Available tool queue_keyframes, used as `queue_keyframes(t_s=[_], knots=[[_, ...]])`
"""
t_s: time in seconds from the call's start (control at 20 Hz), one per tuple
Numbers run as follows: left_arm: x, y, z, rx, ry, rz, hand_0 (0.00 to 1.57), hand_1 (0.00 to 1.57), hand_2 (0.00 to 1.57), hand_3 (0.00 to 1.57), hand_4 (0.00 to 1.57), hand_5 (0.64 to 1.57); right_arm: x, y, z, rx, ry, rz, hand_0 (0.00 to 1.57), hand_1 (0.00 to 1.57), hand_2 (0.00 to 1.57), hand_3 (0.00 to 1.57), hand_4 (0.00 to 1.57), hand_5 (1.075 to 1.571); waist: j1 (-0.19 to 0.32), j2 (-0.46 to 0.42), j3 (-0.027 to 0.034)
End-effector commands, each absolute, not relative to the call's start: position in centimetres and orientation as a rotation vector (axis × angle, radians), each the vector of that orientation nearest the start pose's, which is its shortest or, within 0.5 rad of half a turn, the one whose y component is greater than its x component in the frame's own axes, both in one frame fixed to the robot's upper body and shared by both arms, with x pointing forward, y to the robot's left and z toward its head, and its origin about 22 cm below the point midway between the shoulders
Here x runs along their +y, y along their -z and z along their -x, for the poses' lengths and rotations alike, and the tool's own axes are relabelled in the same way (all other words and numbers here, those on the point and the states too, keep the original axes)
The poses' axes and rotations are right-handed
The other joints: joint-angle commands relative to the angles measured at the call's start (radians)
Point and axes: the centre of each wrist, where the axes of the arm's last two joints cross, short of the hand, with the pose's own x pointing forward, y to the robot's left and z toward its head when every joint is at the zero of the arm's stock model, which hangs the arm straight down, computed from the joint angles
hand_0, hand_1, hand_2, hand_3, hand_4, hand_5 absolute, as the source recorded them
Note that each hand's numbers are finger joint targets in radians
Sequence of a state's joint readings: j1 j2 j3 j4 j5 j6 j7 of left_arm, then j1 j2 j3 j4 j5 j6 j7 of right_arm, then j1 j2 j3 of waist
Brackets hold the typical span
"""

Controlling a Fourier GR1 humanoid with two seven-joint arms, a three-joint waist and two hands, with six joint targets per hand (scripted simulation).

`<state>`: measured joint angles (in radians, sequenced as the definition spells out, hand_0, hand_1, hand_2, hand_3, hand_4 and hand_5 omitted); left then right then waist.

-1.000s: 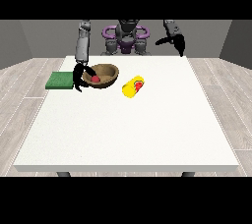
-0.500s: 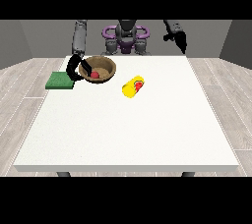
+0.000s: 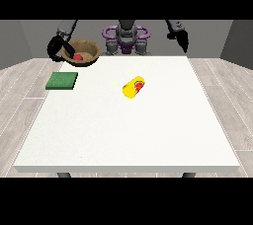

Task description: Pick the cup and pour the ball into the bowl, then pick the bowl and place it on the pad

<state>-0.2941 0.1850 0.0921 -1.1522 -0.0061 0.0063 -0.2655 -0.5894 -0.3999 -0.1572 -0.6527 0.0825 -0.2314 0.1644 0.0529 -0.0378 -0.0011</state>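
Observation:
A brown wooden bowl [image 3: 88, 50] hangs in the air above the table's far left corner, tilted towards the camera, with a red ball [image 3: 78, 57] inside it. The hand at the view's left [image 3: 56, 49] is curled round the bowl's left rim. A green pad [image 3: 62, 80] lies flat at the table's left edge, below and in front of the bowl. A yellow cup [image 3: 133, 87] lies on its side near the table's middle, a red patch showing on its side. The hand at the view's right [image 3: 182, 38] hangs raised over the far right corner, holding nothing.
The white table [image 3: 128, 135] stretches towards the camera with nothing on its near half. The robot's purple and grey torso [image 3: 126, 39] stands behind the far edge.
The bowl has been lifted off the table and carried up and to the left by the hand at the view's left. The pad is now uncovered. The cup has not moved.

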Motion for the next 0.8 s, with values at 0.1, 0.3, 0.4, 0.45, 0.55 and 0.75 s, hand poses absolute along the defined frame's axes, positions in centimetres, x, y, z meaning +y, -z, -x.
queue_keyframes(t_s=[0.1, 0.3, 0.4, 0.45, 0.55, 0.75], knots=[[28.0, 1.3, -30.4, -1.712, 0.139, -0.164, 0.0, 0.0, 0.0, 0.0, 1.03, 1.43, -38.0, -2.2, -35.5, -1.105, 0.013, 0.599, 1.57, 1.57, 1.57, 0.47, 0.83, 1.57, -0.003, 0.028, 0.0011], [31.3, -1.7, -32.1, -1.813, 0.114, -0.133, 0.0, 0.0, 0.0, 0.0, 1.22, 1.481, -40.8, -3.5, -35.0, -1.169, 0.034, 0.614, 1.57, 1.57, 1.57, 0.47, 0.83, 1.57, 0.008, 0.115, 0.0012], [34.3, -3.5, -32.0, -1.828, 0.085, -0.155, 0.0, 0.0, 0.0, 0.0, 1.29, 1.51, -42.7, -3.3, -33.7, -1.174, 0.034, 0.65, 1.57, 1.57, 1.57, 0.0, 0.89, 1.571, 0.012, 0.112, 0.0014], [35.8, -4.9, -31.7, -1.863, 0.072, -0.148, 0.0, 0.0, 0.0, 0.0, 1.31, 1.525, -45.0, -3.6, -32.6, -1.191, 0.094, 0.692, 1.57, 1.57, 1.57, 0.0, 0.91, 1.571, 0.063, 0.135, 0.0021], [41.9, -7.4, -31.1, -1.9, 0.023, -0.199, 0.0, 0.0, 0.0, 0.0, 1.32, 1.562, -43.3, -3.5, -33.4, -1.204, 0.077, 0.664, 1.57, 1.57, 1.57, 0.0, 0.88, 1.571, 0.029, 0.141, 0.0006], [46.8, -8.4, -29.3, -1.971, -0.043, -0.238, 0.0, 0.0, 0.0, 0.0, 1.28, 1.571, -43.4, -3.3, -33.1, -1.303, 0.087, 0.682, 1.57, 1.57, 1.57, 0.0, 0.82, 1.57, 0.025, 0.213, 0.0004]])
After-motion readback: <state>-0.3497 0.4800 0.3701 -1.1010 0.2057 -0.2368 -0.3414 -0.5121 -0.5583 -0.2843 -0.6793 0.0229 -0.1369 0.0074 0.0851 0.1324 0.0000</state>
